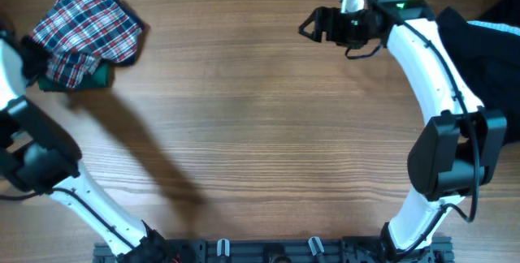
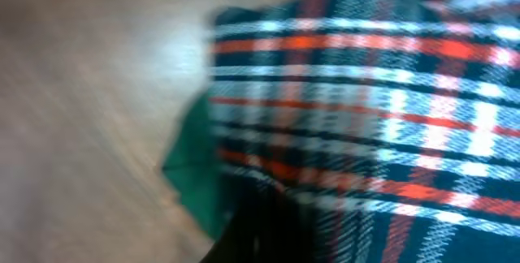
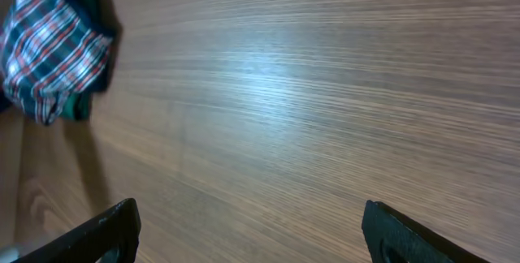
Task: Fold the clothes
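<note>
The plaid dress (image 1: 85,28) lies bunched at the far left of the table on top of a dark-green garment (image 1: 99,76). My left gripper (image 1: 32,60) is at the dress's left edge. The blurred left wrist view is filled by the plaid dress (image 2: 366,92) with the green garment (image 2: 191,174) under it, and my dark fingers (image 2: 260,239) look shut on the plaid. My right gripper (image 1: 313,23) is open and empty above bare wood at the far middle. Its view shows the wide-open jaws (image 3: 252,234), with the plaid dress (image 3: 53,44) far off.
A pile of black garments (image 1: 487,52) with a light-blue stripe lies at the far right, behind the right arm. The wooden table (image 1: 260,133) spans the view. The arm bases stand at the front edge.
</note>
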You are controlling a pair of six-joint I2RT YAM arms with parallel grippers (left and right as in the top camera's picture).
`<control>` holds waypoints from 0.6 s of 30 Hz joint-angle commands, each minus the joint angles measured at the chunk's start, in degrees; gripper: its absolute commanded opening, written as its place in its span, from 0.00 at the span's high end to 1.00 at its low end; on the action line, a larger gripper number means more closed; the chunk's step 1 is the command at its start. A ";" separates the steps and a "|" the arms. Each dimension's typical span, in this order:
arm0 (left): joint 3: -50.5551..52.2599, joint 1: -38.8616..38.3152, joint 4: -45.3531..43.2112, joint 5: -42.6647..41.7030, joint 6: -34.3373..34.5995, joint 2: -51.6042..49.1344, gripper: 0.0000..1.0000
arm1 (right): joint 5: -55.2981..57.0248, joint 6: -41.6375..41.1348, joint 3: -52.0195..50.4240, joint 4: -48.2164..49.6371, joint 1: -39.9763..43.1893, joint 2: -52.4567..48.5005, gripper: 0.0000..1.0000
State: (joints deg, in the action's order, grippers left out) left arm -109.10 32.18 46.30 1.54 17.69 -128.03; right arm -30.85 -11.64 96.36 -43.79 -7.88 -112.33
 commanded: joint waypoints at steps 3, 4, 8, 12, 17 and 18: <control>-0.81 -7.39 -2.71 1.18 -7.17 8.26 0.96 | 2.01 0.52 0.50 0.42 -0.09 0.04 0.12; -0.81 -9.09 -3.10 0.90 -10.49 9.35 0.95 | 2.82 0.61 0.50 0.46 -0.09 0.04 0.12; -0.79 -14.71 -3.10 5.29 -20.28 10.62 0.95 | 3.04 1.95 0.50 0.50 -0.17 0.04 0.12; -0.79 -17.55 -4.37 6.97 -22.32 10.14 0.95 | 5.35 2.64 0.50 0.59 -0.13 0.04 0.12; -0.79 -20.00 -10.47 3.02 -31.47 9.46 0.96 | 6.47 2.47 0.50 0.55 -0.13 0.04 0.12; -0.79 -20.39 -11.93 3.02 -33.79 9.11 0.96 | 6.45 2.49 0.50 0.26 -0.13 0.04 0.12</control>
State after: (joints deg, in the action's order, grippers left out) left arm -109.23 12.95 37.54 5.52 -6.11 -117.95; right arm -26.11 -10.15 96.36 -43.40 -8.10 -112.33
